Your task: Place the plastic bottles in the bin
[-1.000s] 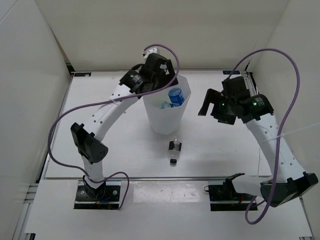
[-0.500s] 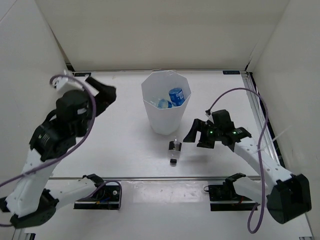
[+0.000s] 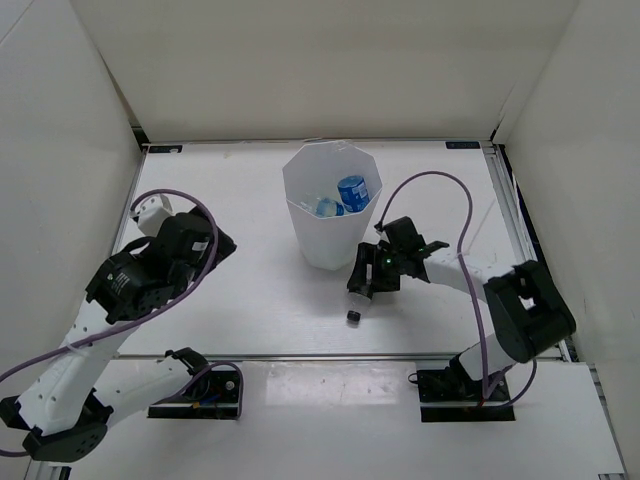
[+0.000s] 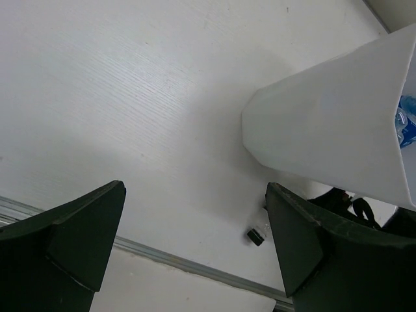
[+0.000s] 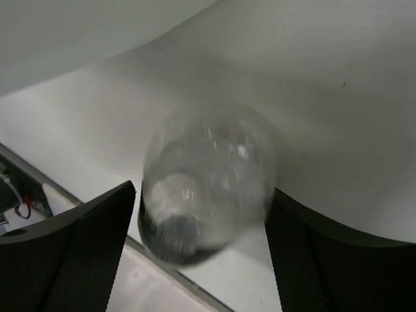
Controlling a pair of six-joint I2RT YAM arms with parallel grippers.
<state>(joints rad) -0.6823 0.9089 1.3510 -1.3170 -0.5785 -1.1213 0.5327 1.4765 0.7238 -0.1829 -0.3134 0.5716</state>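
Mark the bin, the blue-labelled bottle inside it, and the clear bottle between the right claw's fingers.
bin [image 3: 325, 245], top view, on its front outer wall.
blue-labelled bottle [image 3: 352, 192], top view, on its blue label.
clear bottle [image 5: 208, 169], right wrist view, on its clear body.

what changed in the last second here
The left gripper swung back from over the bin to the left side, jaws open. The right gripper came down and now straddles the bottle on the table, closing in. The bin and bottles inside stayed put.
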